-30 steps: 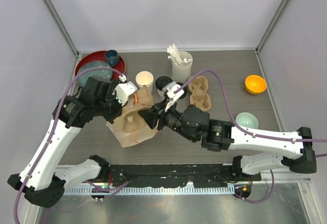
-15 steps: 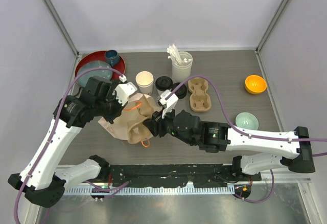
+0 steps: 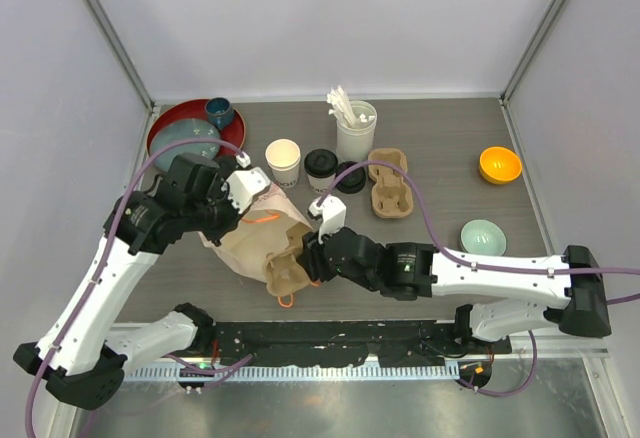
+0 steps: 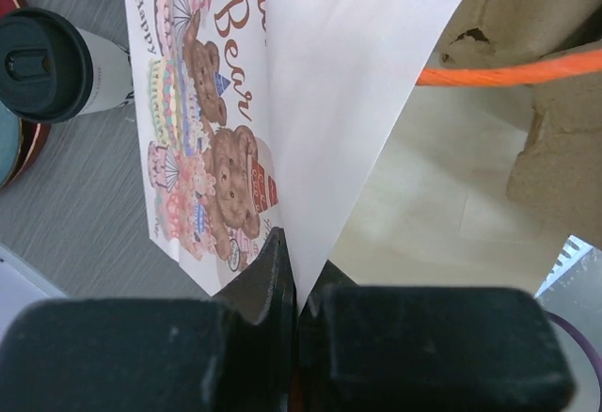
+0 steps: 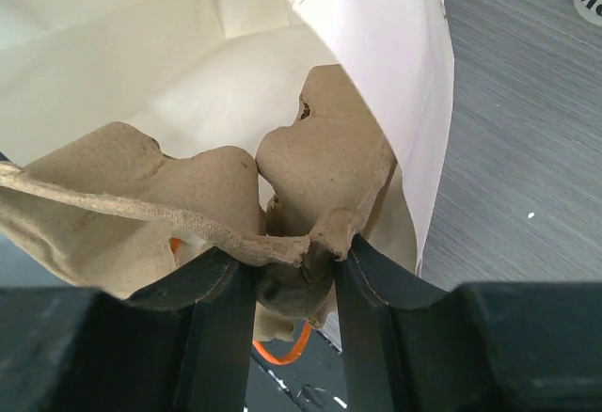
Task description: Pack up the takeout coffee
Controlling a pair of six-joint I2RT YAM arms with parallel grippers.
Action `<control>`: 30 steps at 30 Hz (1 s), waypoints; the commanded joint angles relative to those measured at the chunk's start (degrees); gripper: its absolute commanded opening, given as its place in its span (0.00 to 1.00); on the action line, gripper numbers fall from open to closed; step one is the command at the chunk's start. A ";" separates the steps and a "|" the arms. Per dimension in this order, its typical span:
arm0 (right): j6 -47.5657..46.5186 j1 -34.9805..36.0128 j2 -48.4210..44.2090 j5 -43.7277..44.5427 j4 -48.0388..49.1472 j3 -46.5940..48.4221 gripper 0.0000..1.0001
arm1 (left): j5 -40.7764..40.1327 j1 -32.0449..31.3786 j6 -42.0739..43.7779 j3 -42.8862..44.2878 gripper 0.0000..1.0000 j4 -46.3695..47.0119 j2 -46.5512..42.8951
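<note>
Carrier at bag mouth; coffee not yet packed.

The right end effector [image 5: 296,276] is clamped on the rim of a pulp carrier [image 5: 179,186], which is held just inside the paper bag [image 5: 395,45]. The left end effector [image 4: 293,285] is pinched shut on the bag's edge. On the tabletop [image 3: 450,138] behind the bag, a lidded cup [image 3: 320,170], an open cup [image 3: 283,161] and a loose lid [image 3: 351,180] are seen. Judged best: the mouth is held wide and taut and the carrier is fed in level, so that no pulp corner is snagged on the paper.
</note>
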 commanded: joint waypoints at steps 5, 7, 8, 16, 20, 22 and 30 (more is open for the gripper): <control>-0.57 -0.24 0.62 6.88 -1.33 5.64 0.42 | 6.45 -0.81 1.19 -1.68 0.00 0.51 -0.94; -1.01 -0.24 5.26 10.47 -2.21 10.46 0.43 | 6.99 -2.21 1.27 -2.21 0.00 -0.02 -0.76; -1.63 -0.24 6.51 11.19 -2.30 11.71 0.43 | 6.90 -2.65 1.19 -2.39 0.00 -0.10 -0.76; -2.86 -0.33 9.68 16.29 3.67 12.60 0.43 | 7.42 -3.10 2.59 -2.04 0.00 -0.20 -1.99; -6.03 -0.24 11.87 15.58 10.25 9.27 0.41 | 11.38 -3.01 -0.91 -0.02 0.00 1.73 -1.38; -7.60 0.28 12.67 16.90 12.28 8.21 0.41 | 11.82 -3.01 -3.63 0.42 0.00 3.58 -1.20; -19.12 4.50 18.47 24.55 20.12 8.03 0.42 | 11.83 -3.01 -7.77 2.26 0.00 6.92 0.03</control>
